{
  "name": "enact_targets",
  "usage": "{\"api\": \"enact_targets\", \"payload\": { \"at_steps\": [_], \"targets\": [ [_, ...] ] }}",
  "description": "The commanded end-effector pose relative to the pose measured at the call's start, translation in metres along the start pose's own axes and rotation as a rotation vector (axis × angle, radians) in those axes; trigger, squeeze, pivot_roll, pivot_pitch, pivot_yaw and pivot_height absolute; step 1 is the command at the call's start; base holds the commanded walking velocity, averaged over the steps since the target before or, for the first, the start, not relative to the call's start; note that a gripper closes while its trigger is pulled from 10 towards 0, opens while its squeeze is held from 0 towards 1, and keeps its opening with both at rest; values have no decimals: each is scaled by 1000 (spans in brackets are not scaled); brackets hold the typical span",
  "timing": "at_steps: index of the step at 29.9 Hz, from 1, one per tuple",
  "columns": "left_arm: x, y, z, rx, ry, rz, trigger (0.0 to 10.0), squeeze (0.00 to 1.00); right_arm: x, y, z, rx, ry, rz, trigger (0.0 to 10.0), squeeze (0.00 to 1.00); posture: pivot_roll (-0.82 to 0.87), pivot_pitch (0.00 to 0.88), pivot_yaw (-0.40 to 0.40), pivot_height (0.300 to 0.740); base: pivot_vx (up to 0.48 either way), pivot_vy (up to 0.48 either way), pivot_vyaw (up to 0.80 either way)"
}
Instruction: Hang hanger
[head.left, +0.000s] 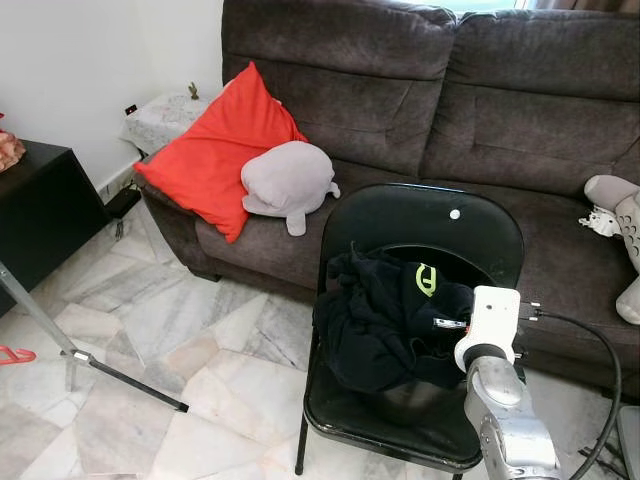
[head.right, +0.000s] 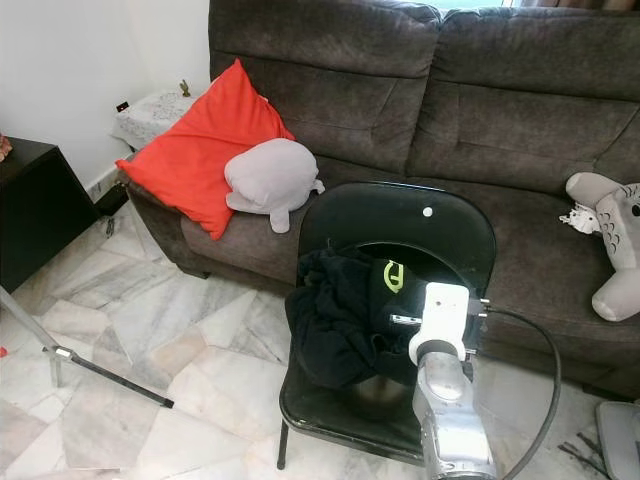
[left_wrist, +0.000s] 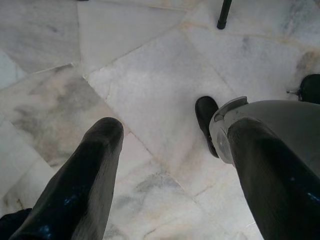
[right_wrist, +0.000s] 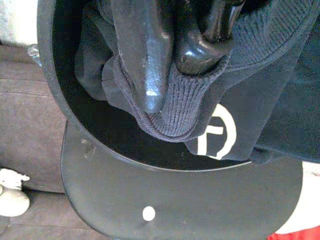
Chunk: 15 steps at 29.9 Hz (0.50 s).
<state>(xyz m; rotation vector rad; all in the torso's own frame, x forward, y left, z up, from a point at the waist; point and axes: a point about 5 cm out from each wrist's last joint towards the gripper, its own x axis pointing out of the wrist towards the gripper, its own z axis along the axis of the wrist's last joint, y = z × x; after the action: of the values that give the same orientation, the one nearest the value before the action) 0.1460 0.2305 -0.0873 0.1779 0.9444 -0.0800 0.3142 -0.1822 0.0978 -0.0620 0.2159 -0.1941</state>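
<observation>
Right hand (right_wrist: 170, 75) closed on the ribbed hem of a dark garment (head.left: 385, 320) heaped on the black chair (head.left: 420, 225), lower centre of the head views.

The step appears to be picking up the clothing; the next move likely calls for lifting it clear of the seat. A red hanger can be made out in part, at the left edge of the head view. The left hand (left_wrist: 170, 165) hangs idle over the marble floor (left_wrist: 150, 85), fingers spread wide. The right fingertips are visible against the cloth.
</observation>
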Motion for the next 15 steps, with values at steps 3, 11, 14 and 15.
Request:
{"api": "enact_targets", "payload": {
  "at_steps": [3, 11, 14, 15],
  "targets": [
    [-3, 0, -12, 4, 49, -1, 10000, 0, -4, 0, -1, -3, 8, 2, 10000, 553, -20, 75, 76, 740, 0, 0, 0],
    [-2, 2, -9, 6, 42, -1, 10000, 0, -5, -1, 11, -9, -81, -14, 10000, 1000, -22, 77, 77, 740, 0, 0, 0],
    [-2, 3, -7, 6, 37, -1, 10000, 0, -9, -4, 7, -15, -50, -48, 10000, 0, -21, 78, 76, 740, 0, 0, 0],
    [-2, 3, -7, 7, 37, -1, 10000, 0, -12, -4, 4, -9, -36, -56, 10000, 0, -24, 79, 76, 740, 0, 0, 0]
  ]
}}
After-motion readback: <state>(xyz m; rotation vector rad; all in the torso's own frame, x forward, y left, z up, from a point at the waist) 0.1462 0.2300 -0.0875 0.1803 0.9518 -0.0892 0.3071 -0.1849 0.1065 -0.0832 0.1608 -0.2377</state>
